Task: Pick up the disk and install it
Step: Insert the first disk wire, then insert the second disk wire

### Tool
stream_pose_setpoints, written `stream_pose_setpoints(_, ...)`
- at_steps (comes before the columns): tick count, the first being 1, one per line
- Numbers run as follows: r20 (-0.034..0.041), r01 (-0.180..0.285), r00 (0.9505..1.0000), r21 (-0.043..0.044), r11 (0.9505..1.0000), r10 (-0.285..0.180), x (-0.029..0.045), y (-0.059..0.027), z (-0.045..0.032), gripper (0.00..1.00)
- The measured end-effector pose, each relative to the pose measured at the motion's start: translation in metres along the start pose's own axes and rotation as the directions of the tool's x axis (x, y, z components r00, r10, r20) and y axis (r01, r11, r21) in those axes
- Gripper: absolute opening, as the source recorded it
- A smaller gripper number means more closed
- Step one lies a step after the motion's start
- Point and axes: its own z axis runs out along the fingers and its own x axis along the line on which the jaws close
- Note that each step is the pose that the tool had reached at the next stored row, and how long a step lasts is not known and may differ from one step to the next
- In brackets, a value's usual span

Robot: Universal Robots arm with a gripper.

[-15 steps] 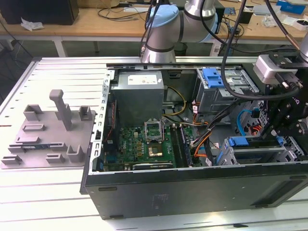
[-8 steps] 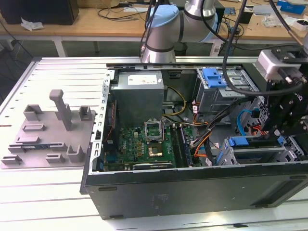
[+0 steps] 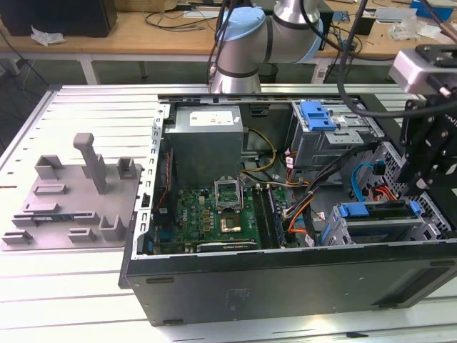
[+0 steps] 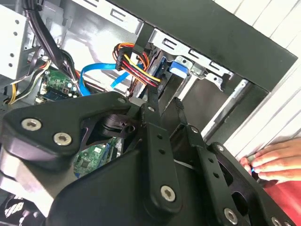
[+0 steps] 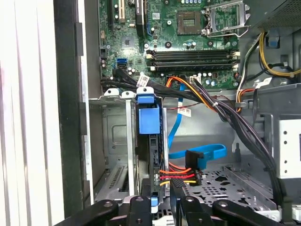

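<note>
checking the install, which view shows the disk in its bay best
The first wrist view: the disk stands edge-on in its metal bay, blue tab and cables plain. The exterior view shows it small, low at that view's right. The second wrist view shows its blue tab.

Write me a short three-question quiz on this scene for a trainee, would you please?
1. True or false: the grey plastic fixture plate with upright posts lies inside the open black computer case.
2. Where does the silver metal disk in its blue plastic caddy sit? A: slotted in the metal drive cage; B: on the fixture plate; C: flat on the green motherboard.
3. What colour is the flat cable curving beside the drive cage?

Key: 1 false, it lies on the slatted table, on the exterior view's left of the case. 2 A. 3 blue.
</note>
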Motion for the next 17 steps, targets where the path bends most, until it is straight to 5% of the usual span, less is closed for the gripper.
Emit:
stream_pose_setpoints(14, 0.0, 0.0, 1.0, 0.0, 1.0, 0.0, 0.0, 0.0, -0.0025, 0.3)
stream_pose_setpoints(16, -0.0038, 0.0, 1.0, 0.0002, 1.0, 0.0, -0.0014, 0.0001, -0.0028, 0.3)
stream_pose_setpoints(17, -0.019, 0.0, 0.9998, 0.0007, 1.0, 0.0, -0.0067, 0.0002, -0.0025, 0.3)
